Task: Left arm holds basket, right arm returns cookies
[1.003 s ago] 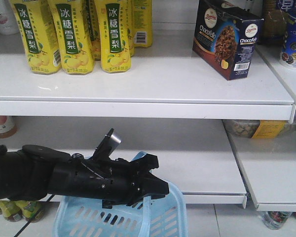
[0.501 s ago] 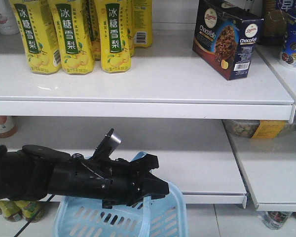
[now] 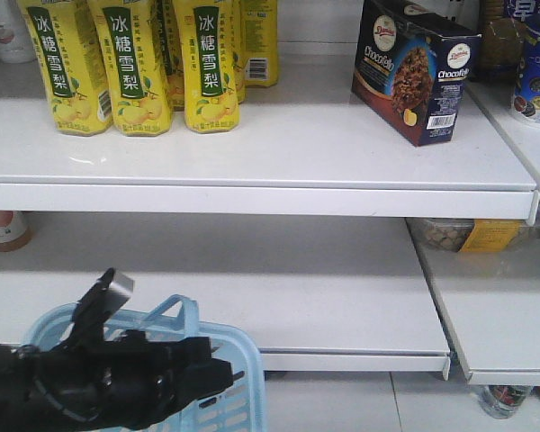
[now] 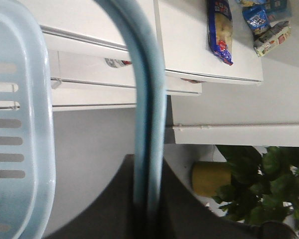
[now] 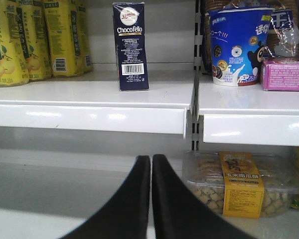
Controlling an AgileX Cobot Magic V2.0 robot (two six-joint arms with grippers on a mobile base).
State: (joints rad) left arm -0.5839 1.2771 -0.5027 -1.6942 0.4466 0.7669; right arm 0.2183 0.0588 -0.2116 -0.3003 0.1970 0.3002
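Navy cardboard marks the cookies point(image 3: 416, 70), upright at the upper right of the front view on the top shelf point(image 3: 279, 148), right of the yellow bottles point(image 3: 130, 63). Right gripper point(image 5: 151, 164), bottom centre of its wrist view, shows fingers pressed together, empty, well below the box. Left gripper point(image 3: 202, 364) clamps the basket point(image 3: 229, 396) handle point(image 4: 147, 114) at lower left. Compared with a second ago, arm and basket sit lower and further left. Risk, as judged: the handle could slip if the basket swings.
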